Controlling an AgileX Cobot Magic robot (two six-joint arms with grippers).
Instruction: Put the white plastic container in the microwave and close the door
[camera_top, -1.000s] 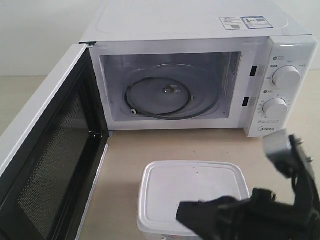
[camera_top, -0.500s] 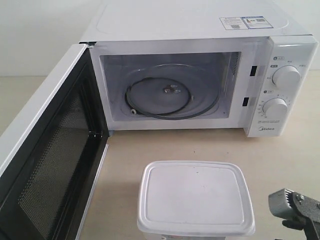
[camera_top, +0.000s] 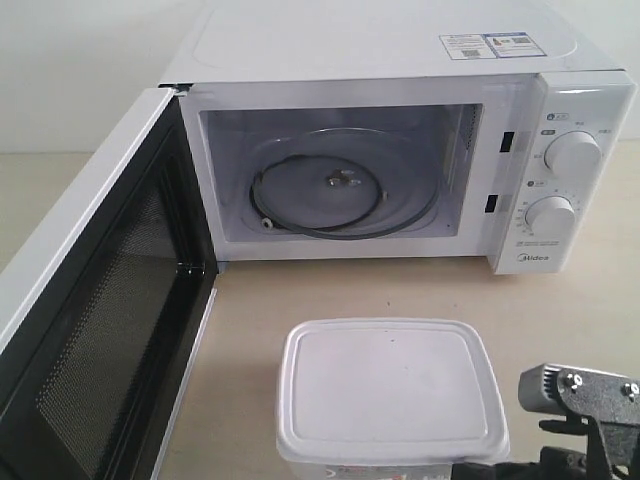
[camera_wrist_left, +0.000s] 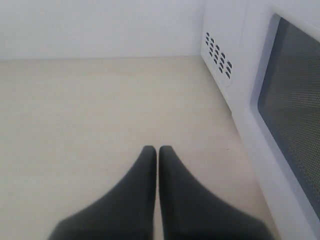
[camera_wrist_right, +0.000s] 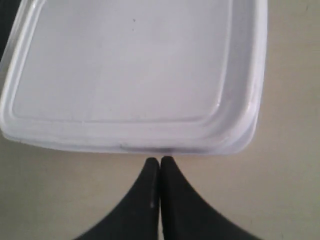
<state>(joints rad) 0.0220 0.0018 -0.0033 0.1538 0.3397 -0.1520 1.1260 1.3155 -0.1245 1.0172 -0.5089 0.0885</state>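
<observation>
The white plastic container stands lidded on the table in front of the microwave. Its door is swung wide open to the left, black mesh inner face showing, and the glass turntable is bare. My right gripper is shut and empty, its tips right at the rim of the container's lid; I cannot tell whether they touch. My right arm shows at the container's near right. My left gripper is shut and empty over bare table, beside the door's outer window.
The microwave's two dials face front on the right panel, and a sticker lies on top. Its vented side wall rises beyond the left gripper. Beige table runs between the container and the oven opening.
My right arm has pulled back off the container's lid, dropped to the lower right, then edged back toward the container's near right side. The container shifted only slightly.
</observation>
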